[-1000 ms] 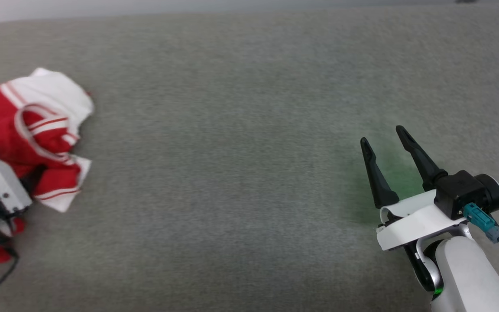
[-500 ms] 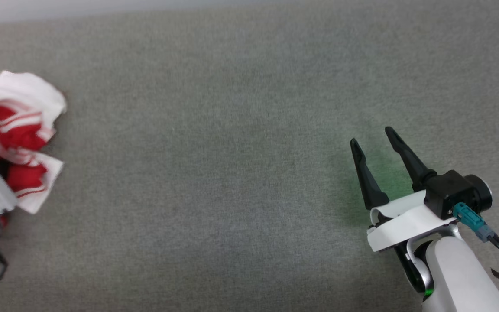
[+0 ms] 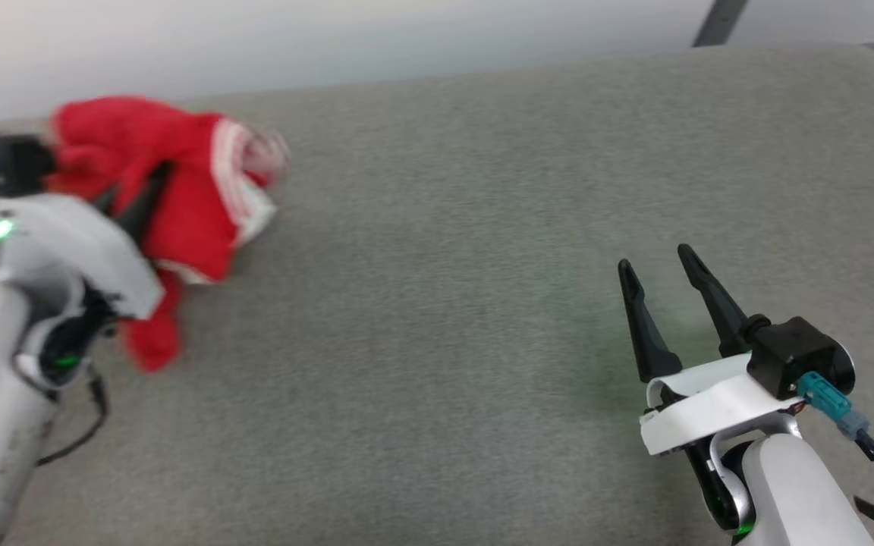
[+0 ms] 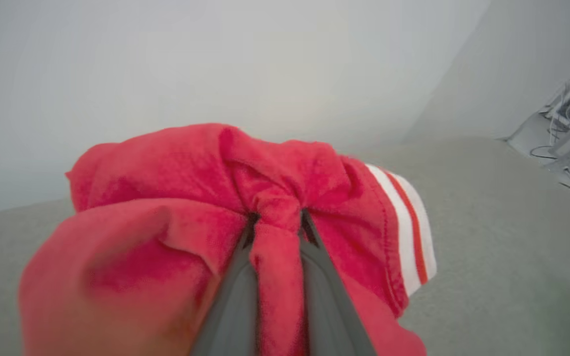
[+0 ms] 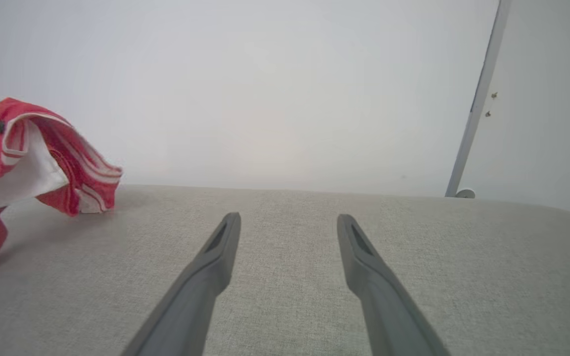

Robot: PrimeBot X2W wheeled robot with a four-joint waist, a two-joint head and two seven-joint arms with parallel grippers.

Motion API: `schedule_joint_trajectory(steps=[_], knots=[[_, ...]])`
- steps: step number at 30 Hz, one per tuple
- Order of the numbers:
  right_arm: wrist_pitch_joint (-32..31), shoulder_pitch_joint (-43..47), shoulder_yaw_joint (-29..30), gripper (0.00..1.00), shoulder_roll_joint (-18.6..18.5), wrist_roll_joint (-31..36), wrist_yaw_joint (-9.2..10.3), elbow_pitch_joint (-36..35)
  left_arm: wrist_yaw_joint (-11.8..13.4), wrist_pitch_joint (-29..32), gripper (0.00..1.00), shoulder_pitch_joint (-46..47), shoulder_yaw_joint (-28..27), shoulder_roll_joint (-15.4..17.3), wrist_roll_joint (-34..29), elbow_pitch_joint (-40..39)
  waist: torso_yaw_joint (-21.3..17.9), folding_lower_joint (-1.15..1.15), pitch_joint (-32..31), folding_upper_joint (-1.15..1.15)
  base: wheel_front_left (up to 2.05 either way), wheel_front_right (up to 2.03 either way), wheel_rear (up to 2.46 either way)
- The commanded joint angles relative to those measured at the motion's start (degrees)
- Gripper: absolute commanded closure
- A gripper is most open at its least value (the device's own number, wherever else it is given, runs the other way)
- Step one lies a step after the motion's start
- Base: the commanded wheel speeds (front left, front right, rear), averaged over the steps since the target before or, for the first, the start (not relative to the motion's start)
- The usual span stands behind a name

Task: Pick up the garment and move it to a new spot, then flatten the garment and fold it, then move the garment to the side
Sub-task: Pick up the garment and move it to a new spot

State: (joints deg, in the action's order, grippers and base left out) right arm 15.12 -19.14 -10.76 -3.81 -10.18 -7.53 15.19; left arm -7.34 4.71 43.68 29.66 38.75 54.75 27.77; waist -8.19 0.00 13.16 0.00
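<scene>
Pinching a narrow ridge of the bright red soft-cloth T-shirt with white sleeves and red-and-white striped trim (image 4: pixel 285 173), the left gripper (image 4: pixel 278 220) has its two dark fingers clamped on cloth. The bunched bundle sits at about ten o'clock in the head view, raised over the grey woven fabric surface (image 3: pixel 444 265). The right gripper (image 3: pixel 653 258) waits at about four o'clock, fingers spread and holding nothing, well apart from the shirt.

The grip looks thin: only one small fold sits between the fingers, so a quick swing could probably pull it free and drop the shirt short of its new spot. A red tail hangs at six o'clock below the bundle; if it drags on the rough weave, it may tug the fold out or twist the shirt further. Set down as it is now, the wad would likely land crumpled, making flattening harder.

Blur smears the shirt and left arm in the head view. The left fingertips are buried in cloth. Which part is gripped, and whether the tail touches the surface, I cannot tell; the right wrist view cuts the shirt off at nine o'clock.
</scene>
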Motion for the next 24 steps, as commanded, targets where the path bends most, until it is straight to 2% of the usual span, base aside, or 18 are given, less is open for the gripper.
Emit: schedule_joint_trajectory(steps=[1, 4, 7, 12, 16, 19, 24], knots=[[0.0, 0.5, 0.2, 0.00, 0.2, -0.4, 0.08, -0.2, -0.2, 0.2, 1.00, 0.9, 0.8, 0.1, 0.4, -1.5, -2.9, 0.00, 0.7, 0.00, 0.00, 0.00, 0.00], [0.0, 0.7, 0.6, 0.00, 0.5, -1.3, 0.08, -0.4, -0.2, 1.6, 1.00, 2.6, 4.7, -0.3, 1.6, -8.2, -6.0, 0.00, 1.7, 0.00, 0.00, 0.00, 0.00], [0.0, 1.4, 1.2, 0.00, 0.8, -2.4, 0.08, -0.7, -0.2, 3.2, 1.00, 6.3, 8.9, -2.7, 3.3, -14.6, -10.1, 0.00, 2.9, 0.00, 0.00, 0.00, 0.00], [0.0, 2.1, 1.6, 0.00, 0.9, -5.9, 0.08, -1.1, -0.2, 4.1, 1.00, 12.3, 12.9, -9.2, 7.1, -18.4, -14.7, 0.00, 4.1, 0.00, 0.00, 0.00, 0.00], [0.0, 2.1, 1.7, 0.00, 0.9, -7.4, 0.08, -1.4, -0.2, 3.5, 1.00, 15.2, 13.9, -12.4, 10.0, -18.1, -17.2, 0.00, 4.7, 0.00, 0.00, 0.00, 0.00], [0.0, 1.9, 1.8, 0.00, 0.9, -8.9, 0.08, -1.6, -0.1, 3.4, 1.00, 15.9, 15.3, -13.2, 12.0, -15.1, -19.5, 0.00, 5.3, 0.00, 0.00, 0.00, 0.00], [0.0, 1.6, 1.9, 0.00, 0.9, -10.5, 0.08, -1.9, -0.1, 4.7, 1.00, 13.5, 18.2, -10.4, 15.4, -7.8, -22.2, 0.00, 6.3, 0.00, 0.00, 0.00, 0.00]])
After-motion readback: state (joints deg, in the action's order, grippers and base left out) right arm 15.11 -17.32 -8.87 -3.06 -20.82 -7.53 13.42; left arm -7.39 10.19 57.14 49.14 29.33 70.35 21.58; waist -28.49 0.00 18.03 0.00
